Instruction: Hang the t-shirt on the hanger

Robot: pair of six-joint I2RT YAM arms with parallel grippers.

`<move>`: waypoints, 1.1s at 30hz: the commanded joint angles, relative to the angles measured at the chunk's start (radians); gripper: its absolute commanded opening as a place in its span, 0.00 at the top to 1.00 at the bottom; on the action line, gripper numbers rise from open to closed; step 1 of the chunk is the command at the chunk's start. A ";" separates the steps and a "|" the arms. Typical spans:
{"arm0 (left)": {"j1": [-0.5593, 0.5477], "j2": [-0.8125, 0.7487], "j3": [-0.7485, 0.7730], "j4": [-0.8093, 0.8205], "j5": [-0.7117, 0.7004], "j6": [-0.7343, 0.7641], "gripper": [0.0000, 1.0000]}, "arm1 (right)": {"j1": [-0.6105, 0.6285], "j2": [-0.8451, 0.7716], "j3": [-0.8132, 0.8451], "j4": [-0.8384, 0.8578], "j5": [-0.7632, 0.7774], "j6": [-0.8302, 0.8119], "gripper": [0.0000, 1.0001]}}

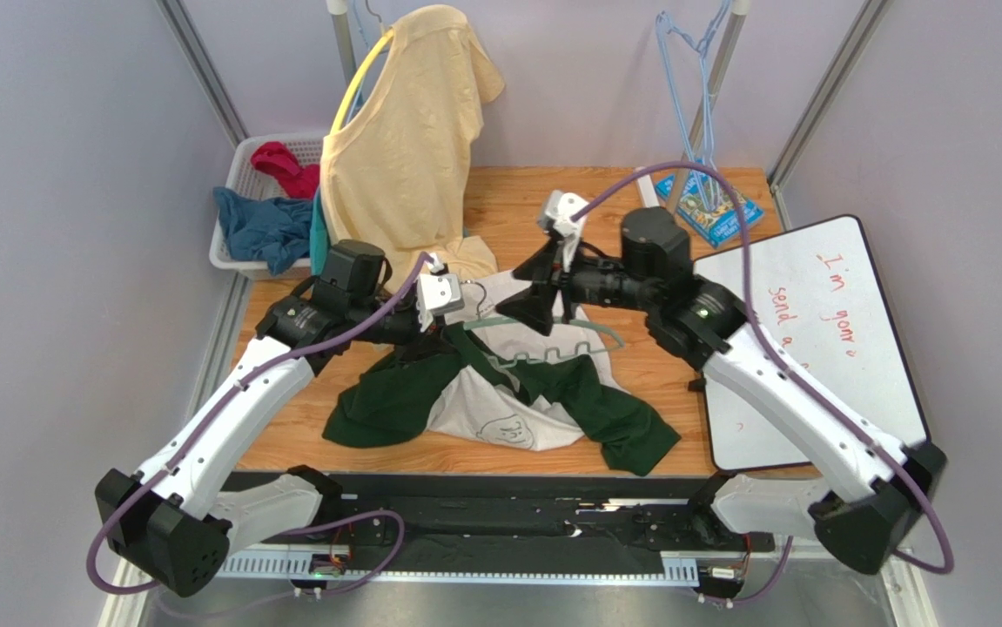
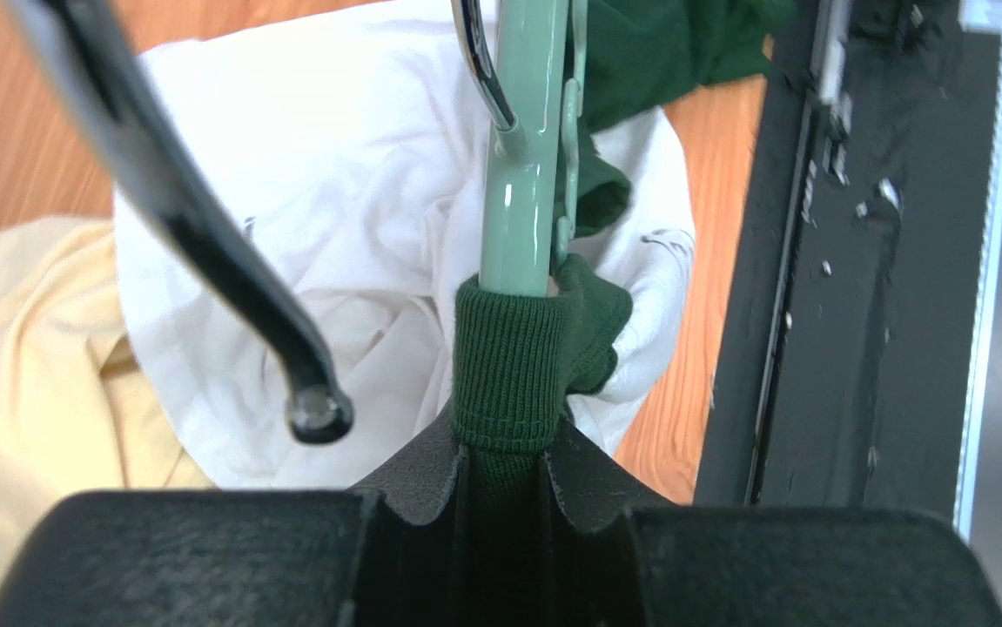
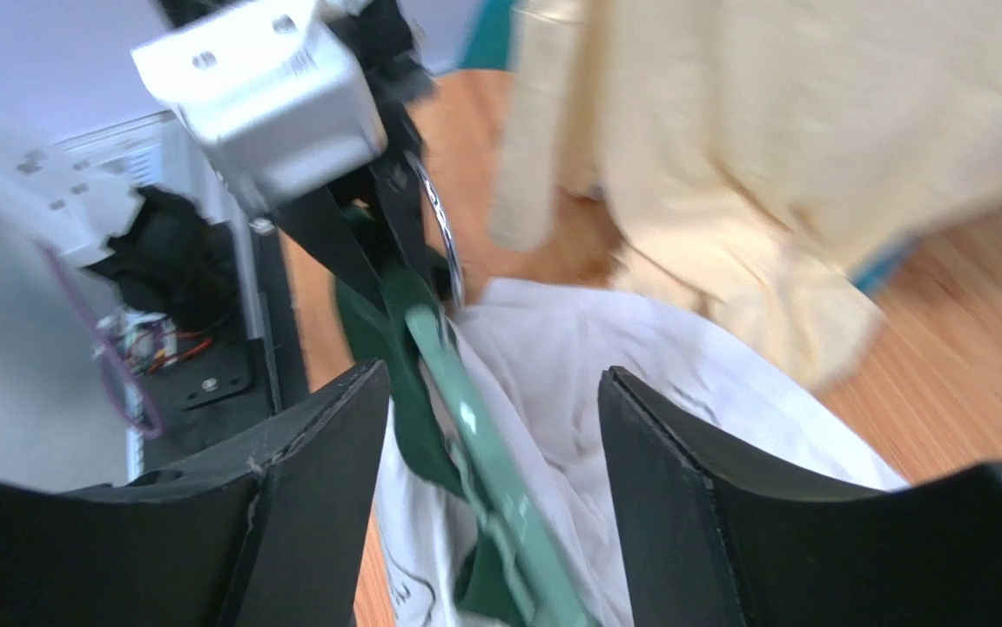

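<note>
Roughly centred on the wooden table (image 1: 506, 209), toward its near edge, sits the work. Pale yellow shirt (image 1: 401, 157) hangs at far left, hem down on the wood. Whiteboard (image 1: 807, 366) lies at right. T-shirt (image 1: 506, 416) is crumpled, white body up, 2 green sleeves spread left and right. Hanger (image 2: 520, 196) lies across it, 1 arm pushed into the dark green collar. Left gripper (image 2: 506, 447): jaws narrow, pinching that collar; cannot tell if the hanger arm reaches between them. Right gripper (image 3: 493, 392): jaws wide, holding nothing, hanger arm below it.
</note>
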 commanded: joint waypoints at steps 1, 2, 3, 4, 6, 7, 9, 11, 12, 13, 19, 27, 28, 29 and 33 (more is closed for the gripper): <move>0.012 -0.034 0.010 0.202 -0.123 -0.296 1.00 | -0.031 -0.206 -0.101 -0.176 0.356 0.142 0.33; 0.012 -0.034 0.010 0.211 -0.160 -0.327 1.00 | -0.031 -0.269 -0.125 -0.193 0.417 0.155 0.32; 0.012 -0.032 0.007 0.225 -0.172 -0.387 1.00 | -0.031 -0.292 -0.139 -0.216 0.506 0.158 0.30; 0.012 -0.034 0.002 0.245 -0.189 -0.416 1.00 | -0.031 -0.308 -0.152 -0.254 0.534 0.162 0.29; 0.012 -0.035 -0.004 0.277 -0.234 -0.493 1.00 | -0.032 -0.337 -0.184 -0.280 0.559 0.185 0.29; 0.012 -0.034 -0.008 0.283 -0.243 -0.511 1.00 | -0.031 -0.342 -0.199 -0.284 0.547 0.197 0.29; 0.012 -0.029 -0.008 0.296 -0.273 -0.542 1.00 | -0.025 -0.336 -0.267 -0.259 0.521 0.217 0.27; 0.012 -0.029 -0.004 0.297 -0.289 -0.570 1.00 | -0.014 -0.320 -0.334 -0.193 0.530 0.222 0.28; 0.012 -0.034 -0.005 0.300 -0.295 -0.573 1.00 | 0.003 -0.305 -0.350 -0.164 0.553 0.225 0.26; 0.012 -0.037 -0.008 0.305 -0.301 -0.582 1.00 | 0.012 -0.281 -0.363 -0.099 0.569 0.227 0.23; 0.012 -0.061 -0.016 0.317 -0.338 -0.614 1.00 | 0.069 -0.218 -0.455 0.149 0.692 0.273 0.22; 0.012 -0.095 -0.048 0.334 -0.361 -0.625 1.00 | 0.116 -0.121 -0.433 0.239 0.675 0.337 0.23; 0.012 -0.097 -0.050 0.334 -0.363 -0.627 1.00 | 0.127 -0.109 -0.429 0.249 0.692 0.337 0.23; 0.012 -0.098 -0.048 0.334 -0.364 -0.628 1.00 | 0.138 -0.095 -0.420 0.247 0.733 0.342 0.22; 0.012 -0.101 -0.030 0.322 -0.389 -0.656 1.00 | 0.144 -0.023 -0.408 0.258 0.758 0.371 0.21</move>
